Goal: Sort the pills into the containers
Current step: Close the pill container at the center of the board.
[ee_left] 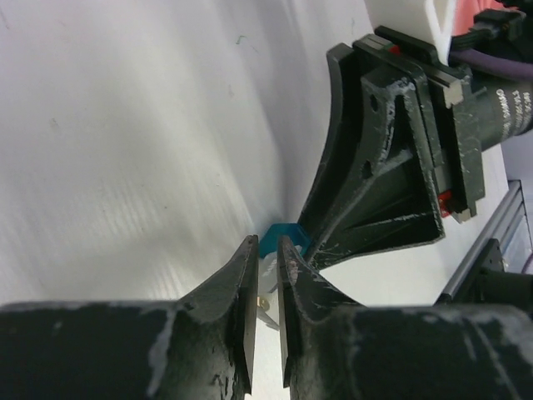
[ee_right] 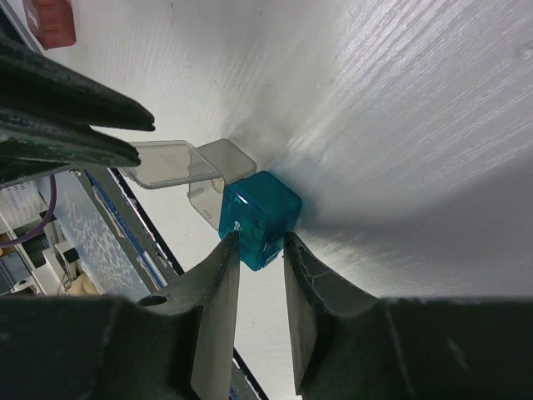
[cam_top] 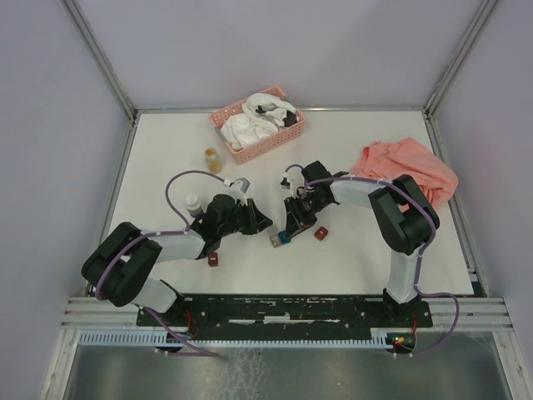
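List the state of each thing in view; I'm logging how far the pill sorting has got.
pill jar: upright, capped, standing alone.
teal box: on the table, at the right hand's fingertips.
grey box: against the teal box, lid flipped open.
left red box: on the table, untouched.
right red box: on the table, untouched.
left hand: fingers nearly together, hold unclear.
right hand: fingers flank the teal box, grip unclear.
basket: holds white cloth.

teal box: grey box touching one side | left gripper, right gripper crowd it | open table toward red box
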### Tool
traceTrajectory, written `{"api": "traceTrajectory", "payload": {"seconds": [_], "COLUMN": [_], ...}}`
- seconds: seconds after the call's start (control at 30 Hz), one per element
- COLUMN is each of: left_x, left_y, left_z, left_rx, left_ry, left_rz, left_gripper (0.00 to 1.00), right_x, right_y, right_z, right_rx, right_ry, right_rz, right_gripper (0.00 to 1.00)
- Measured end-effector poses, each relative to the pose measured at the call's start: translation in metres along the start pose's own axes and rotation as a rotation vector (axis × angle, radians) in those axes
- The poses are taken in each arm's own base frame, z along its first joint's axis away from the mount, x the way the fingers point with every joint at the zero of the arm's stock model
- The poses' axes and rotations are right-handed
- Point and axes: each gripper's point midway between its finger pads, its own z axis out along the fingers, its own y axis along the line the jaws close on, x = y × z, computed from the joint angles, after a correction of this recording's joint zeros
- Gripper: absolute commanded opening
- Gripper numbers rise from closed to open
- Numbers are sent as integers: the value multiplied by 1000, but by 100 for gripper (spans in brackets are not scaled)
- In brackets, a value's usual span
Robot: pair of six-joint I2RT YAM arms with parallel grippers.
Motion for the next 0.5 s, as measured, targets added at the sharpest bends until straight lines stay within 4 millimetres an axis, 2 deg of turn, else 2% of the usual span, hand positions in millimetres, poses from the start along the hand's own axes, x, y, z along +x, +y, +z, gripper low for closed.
{"api": "traceTrajectory", "payload": {"seconds": [0.23,0.5], "left_x": [4,27], "left_y": [-17,-31], "left_z": [-7,-8], "left_rx": [86,142], "left_ry": [24,96], "left_rz": [9,23], "left_gripper": [17,12], "right_x": [0,0], "right_y": [0,0], "right_z": [0,0], "right_rx": [0,0], "right_ry": [0,1], "right_rz": [0,1], "right_gripper": [34,34]}}
